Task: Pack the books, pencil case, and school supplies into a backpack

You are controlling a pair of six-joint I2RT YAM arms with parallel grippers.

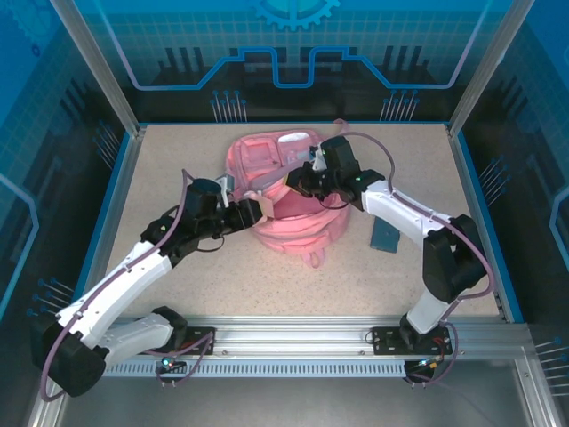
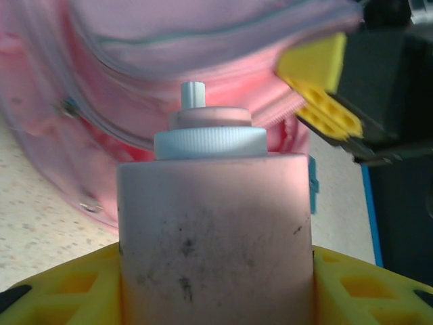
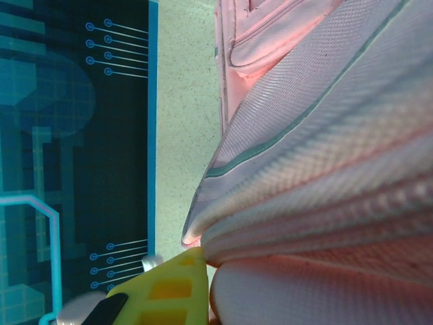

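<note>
The pink backpack (image 1: 283, 222) lies mid-table with its mouth toward my left arm. My left gripper (image 1: 258, 212) is shut on one of the school supplies, a pale scuffed bottle (image 2: 215, 237) with a ribbed white cap (image 2: 210, 141) and a nozzle, pointed at the backpack's opening (image 2: 203, 101). My right gripper (image 1: 302, 182) is shut on the backpack's upper fabric edge (image 3: 318, 169) and holds it lifted. One of its yellow fingers (image 3: 169, 288) presses the pinched fabric and also shows in the left wrist view (image 2: 318, 88). The books and pencil case are out of view.
A small teal flat piece (image 1: 387, 236) lies on the speckled table (image 1: 178, 160) to the right of the backpack, under my right arm. Blue raised edges and metal posts (image 1: 98, 62) border the table.
</note>
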